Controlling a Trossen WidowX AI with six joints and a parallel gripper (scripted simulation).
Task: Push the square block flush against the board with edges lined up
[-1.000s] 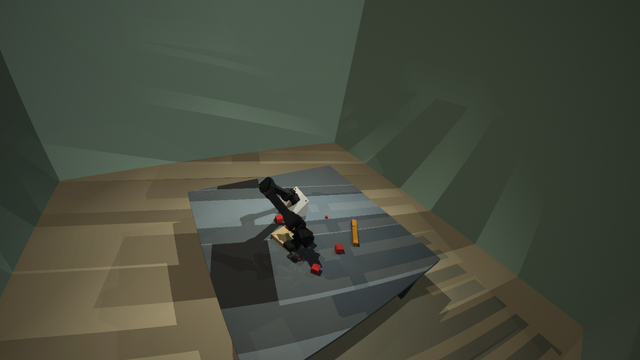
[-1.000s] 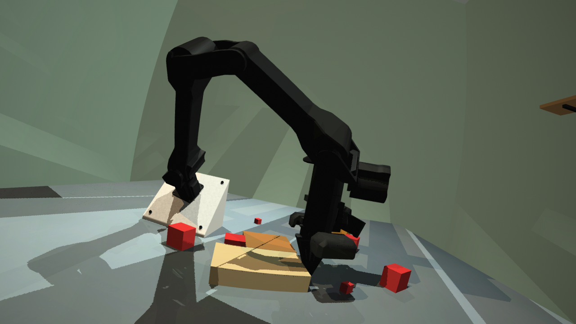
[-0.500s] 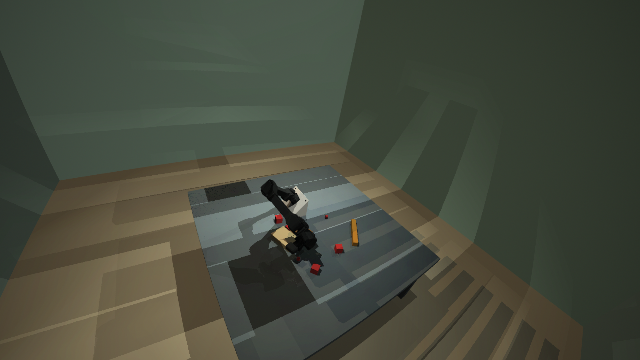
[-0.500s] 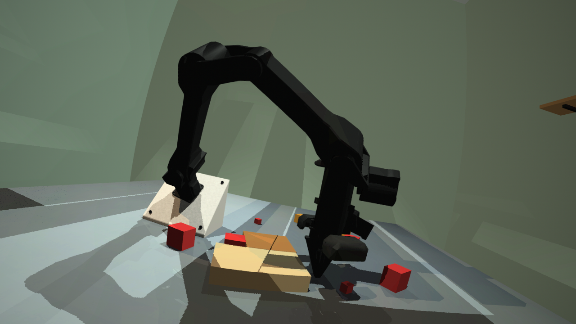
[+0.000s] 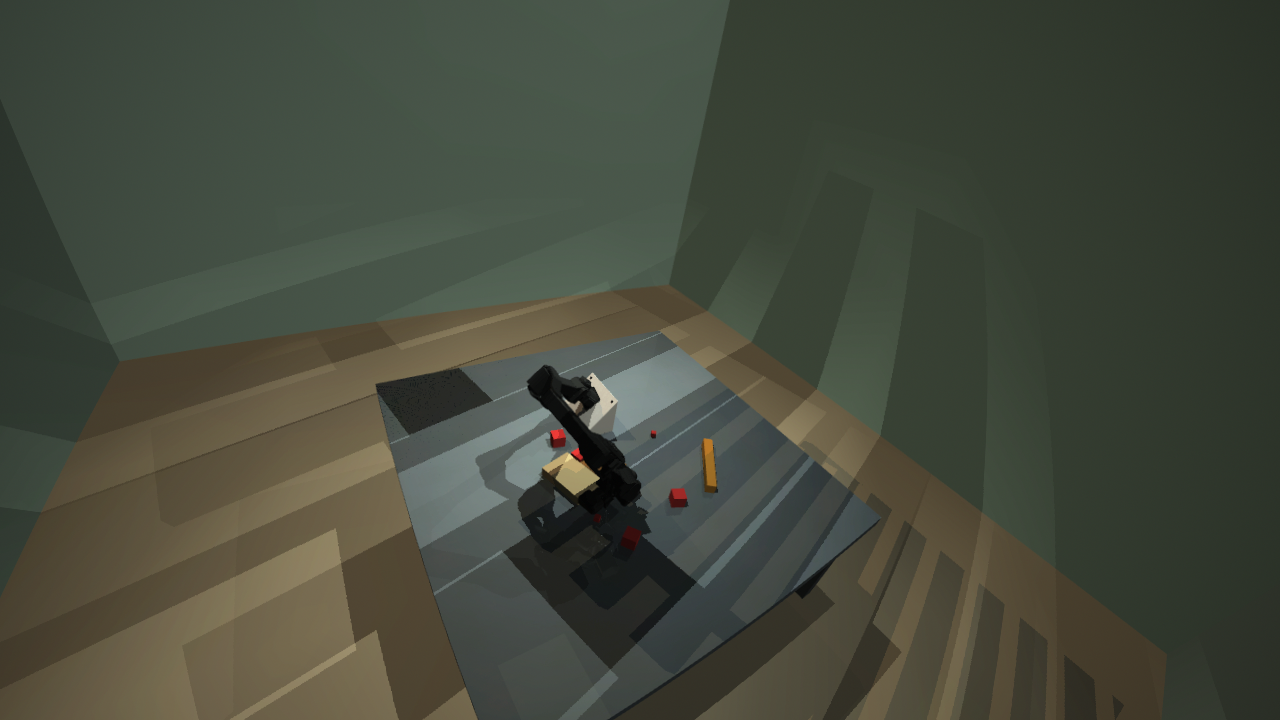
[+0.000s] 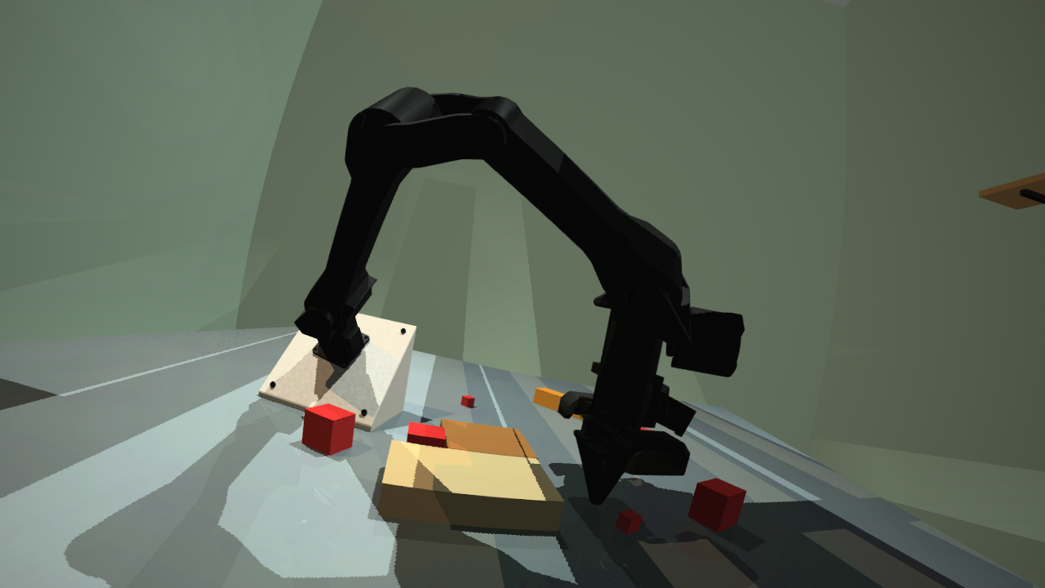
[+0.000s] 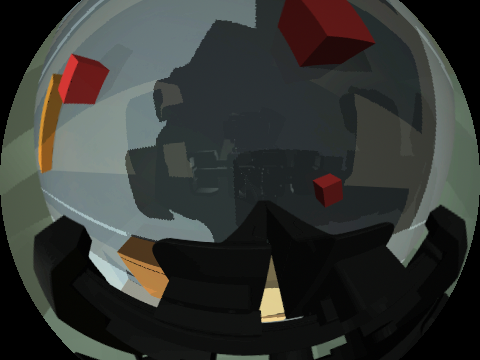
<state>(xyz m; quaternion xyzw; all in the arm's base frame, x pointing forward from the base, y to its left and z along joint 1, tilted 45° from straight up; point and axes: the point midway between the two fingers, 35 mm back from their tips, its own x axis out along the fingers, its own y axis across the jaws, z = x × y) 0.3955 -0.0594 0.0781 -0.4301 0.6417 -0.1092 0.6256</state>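
The pale yellow board (image 5: 572, 476) (image 6: 467, 471) (image 7: 272, 303) lies flat on the table. The orange-brown square block (image 6: 482, 440) (image 7: 150, 280) lies flat behind it in the exterior view. Their facing sides look together, though a thin gap cannot be ruled out. Their right edges look about even there, while the board reaches farther left. The arm hides the block in the top view. My gripper (image 6: 597, 502) (image 7: 263, 206) is shut and empty, pointing down low over the table. Its tip stands a little right of the board, apart from it in the exterior view.
A red block (image 6: 425, 434) sits against or near the square block's left side. A red cube (image 5: 557, 437) (image 6: 328, 429) stands near the white arm base (image 6: 387, 365). A small red cube (image 6: 628, 520) (image 7: 328, 190) and larger one (image 6: 717, 504) (image 7: 325, 32) lie beyond my gripper. An orange bar (image 5: 709, 465) lies farther off.
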